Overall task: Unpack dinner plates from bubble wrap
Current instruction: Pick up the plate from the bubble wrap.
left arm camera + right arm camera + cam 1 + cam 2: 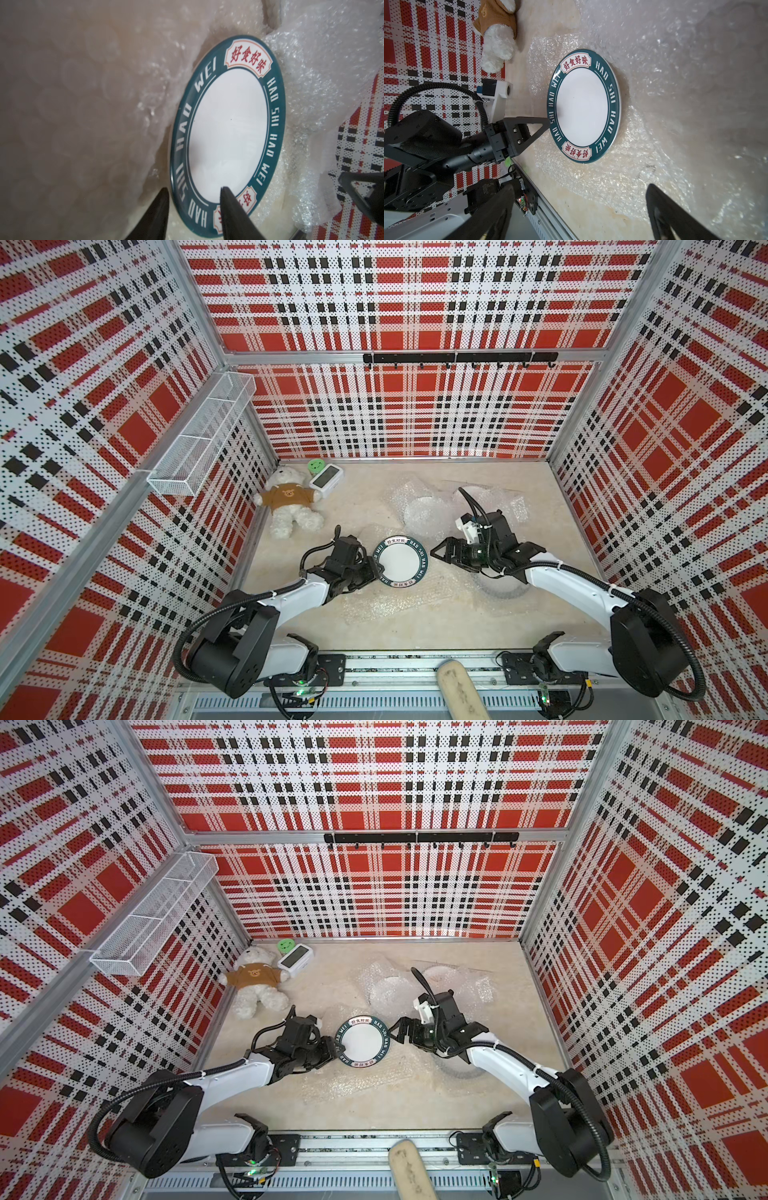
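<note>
On the tabletop (pixel 374 630), bubble wrap (pixel 432 510) is heaped beyond the right tool (pixel 581 186). Round white shapes show inside it, judged to be plates still wrapped. A flattened sheet (pixel 399 601) lies below both tools. The teal-rimmed lettered dinner plate (pixel 400 561) lies bare on it, between the tools. The left tool (pixel 194 199) is part open and straddles the plate's rim, not clamped. The right tool is spread wide and empty. One plate is unwrapped; the rest are pending.

In a top view, the dark-rimmed dinner plate (pixel 362 1042) is lying on flattened bubble wrap (pixel 365 1085), with the left gripper (pixel 336 1048) reaching over its rim and the right gripper (pixel 395 1032) hovering just beside its opposite edge.
</note>
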Tool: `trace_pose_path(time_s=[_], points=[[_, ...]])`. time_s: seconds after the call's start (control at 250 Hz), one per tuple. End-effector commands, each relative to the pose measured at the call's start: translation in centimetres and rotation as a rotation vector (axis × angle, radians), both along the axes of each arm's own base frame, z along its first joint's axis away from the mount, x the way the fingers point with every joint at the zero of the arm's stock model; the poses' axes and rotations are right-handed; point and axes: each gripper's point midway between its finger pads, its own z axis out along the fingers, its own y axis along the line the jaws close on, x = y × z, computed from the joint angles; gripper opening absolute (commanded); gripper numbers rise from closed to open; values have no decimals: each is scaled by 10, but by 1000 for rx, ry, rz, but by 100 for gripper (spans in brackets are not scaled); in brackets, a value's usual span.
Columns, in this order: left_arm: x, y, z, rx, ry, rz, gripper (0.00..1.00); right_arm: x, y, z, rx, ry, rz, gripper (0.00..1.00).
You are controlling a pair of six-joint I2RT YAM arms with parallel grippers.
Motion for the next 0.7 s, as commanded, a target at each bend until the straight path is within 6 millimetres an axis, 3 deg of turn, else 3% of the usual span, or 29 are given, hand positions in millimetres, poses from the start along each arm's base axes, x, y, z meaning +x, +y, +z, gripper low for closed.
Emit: trace_pose_path(time_s=[0.0,0.696], points=[[14,-1,8,-2,-42,20,42,5,3,4,11,-25,-3,100],[23,8,2,-5,-21,146,12,12,19,-11,91,-2,3,100]])
